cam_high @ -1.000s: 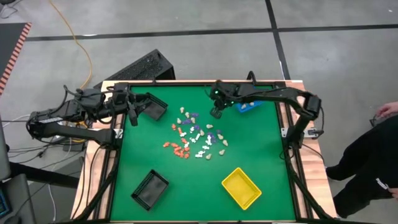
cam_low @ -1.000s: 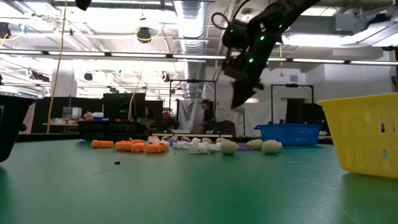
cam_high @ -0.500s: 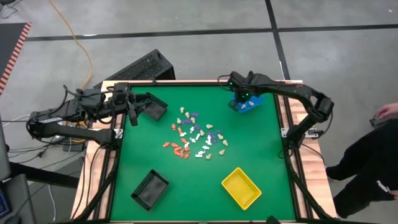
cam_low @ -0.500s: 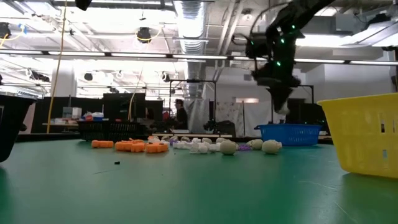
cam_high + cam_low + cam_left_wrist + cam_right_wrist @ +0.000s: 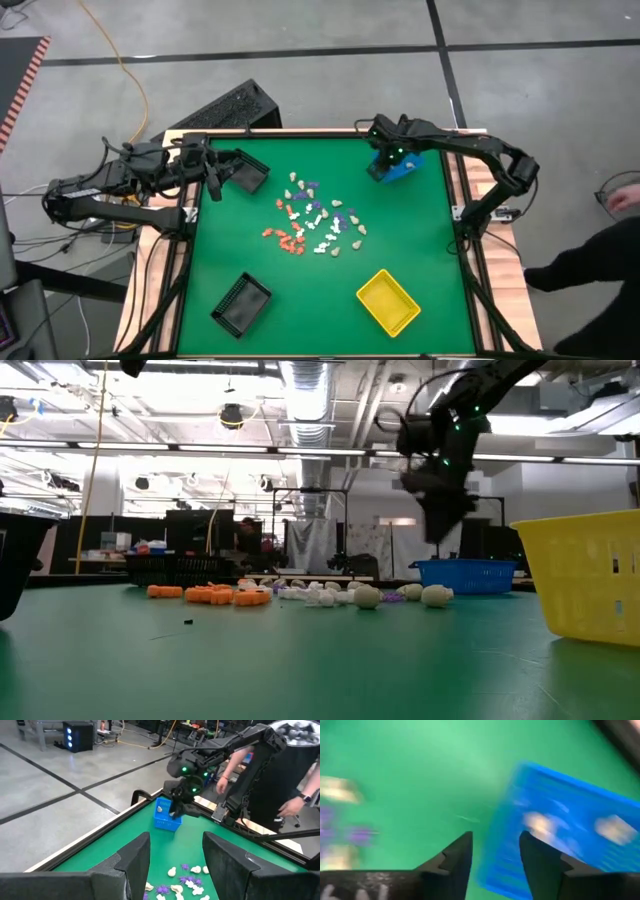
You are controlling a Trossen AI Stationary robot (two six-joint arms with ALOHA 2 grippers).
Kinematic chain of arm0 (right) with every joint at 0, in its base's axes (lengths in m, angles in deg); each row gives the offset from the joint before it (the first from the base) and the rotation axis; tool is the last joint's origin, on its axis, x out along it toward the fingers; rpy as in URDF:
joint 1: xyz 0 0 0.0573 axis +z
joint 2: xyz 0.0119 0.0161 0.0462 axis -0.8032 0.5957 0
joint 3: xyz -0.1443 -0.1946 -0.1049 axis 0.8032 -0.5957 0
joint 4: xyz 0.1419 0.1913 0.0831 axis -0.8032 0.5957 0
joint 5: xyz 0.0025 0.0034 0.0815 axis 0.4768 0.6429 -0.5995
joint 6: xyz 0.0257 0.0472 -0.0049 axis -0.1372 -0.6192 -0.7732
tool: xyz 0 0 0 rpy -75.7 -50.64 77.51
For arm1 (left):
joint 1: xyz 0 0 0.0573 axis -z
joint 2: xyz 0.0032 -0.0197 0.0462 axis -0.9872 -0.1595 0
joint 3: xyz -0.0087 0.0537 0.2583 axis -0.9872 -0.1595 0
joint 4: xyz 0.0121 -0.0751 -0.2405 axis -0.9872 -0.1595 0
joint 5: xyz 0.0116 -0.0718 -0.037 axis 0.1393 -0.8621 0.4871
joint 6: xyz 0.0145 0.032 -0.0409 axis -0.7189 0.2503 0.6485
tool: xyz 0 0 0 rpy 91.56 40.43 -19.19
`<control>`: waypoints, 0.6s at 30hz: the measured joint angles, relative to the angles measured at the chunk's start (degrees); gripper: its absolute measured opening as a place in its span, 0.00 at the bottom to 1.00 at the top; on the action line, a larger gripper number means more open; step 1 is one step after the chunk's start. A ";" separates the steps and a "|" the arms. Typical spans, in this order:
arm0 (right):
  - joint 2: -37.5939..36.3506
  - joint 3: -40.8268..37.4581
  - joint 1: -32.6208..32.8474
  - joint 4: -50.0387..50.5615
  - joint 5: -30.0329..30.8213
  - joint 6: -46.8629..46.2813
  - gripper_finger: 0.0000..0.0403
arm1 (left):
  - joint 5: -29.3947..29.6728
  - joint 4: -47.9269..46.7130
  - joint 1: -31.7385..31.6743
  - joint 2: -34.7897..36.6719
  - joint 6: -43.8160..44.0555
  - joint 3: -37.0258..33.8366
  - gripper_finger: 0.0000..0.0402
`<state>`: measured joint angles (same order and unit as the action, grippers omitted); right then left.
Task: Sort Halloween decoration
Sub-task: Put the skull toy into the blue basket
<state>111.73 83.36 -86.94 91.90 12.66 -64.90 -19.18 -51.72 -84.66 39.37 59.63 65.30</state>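
Here, the Halloween decoration (image 5: 313, 222) pieces are lying in a loose scatter near the middle of the green table (image 5: 420, 260): orange ones toward the left arm's side, white, purple and beige ones beside them. A couple of pale pieces are already sitting inside the blue bin (image 5: 396, 166) at the far right corner of the table.

The right gripper (image 5: 386, 163) is hanging just above the near edge of that blue bin, its fingers (image 5: 455, 857) parted with nothing between them, so it is holding no piece. Judging from this, a drop into the blue bin is the step in hand, or just finished.

The left gripper (image 5: 213, 182) is waiting at the far left edge of the table, beside a black bin (image 5: 243, 171), fingers spread and empty.

A second black bin (image 5: 240, 303) and a yellow bin (image 5: 388, 301) are sitting at the near side of the table. A person (image 5: 610, 255) is standing off the table's right side.

The next move probably calls for the right gripper to travel over to the scatter and close on one small piece without knocking its close neighbours.
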 joint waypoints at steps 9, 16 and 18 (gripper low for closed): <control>3.13 0.00 16.56 -18.43 -0.16 5.90 0.50 | -1.14 0.12 0.02 -0.01 0.00 0.00 0.43; 10.96 -0.02 19.39 -22.03 1.09 6.58 0.50 | -1.14 0.07 0.02 0.00 -0.16 0.00 0.43; 12.82 -0.02 19.39 -22.17 0.76 6.48 0.50 | -1.15 0.02 0.02 0.00 -0.17 0.00 0.43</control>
<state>124.55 83.34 -67.55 69.73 13.43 -58.42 -20.33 -51.70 -84.64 39.37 59.45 65.30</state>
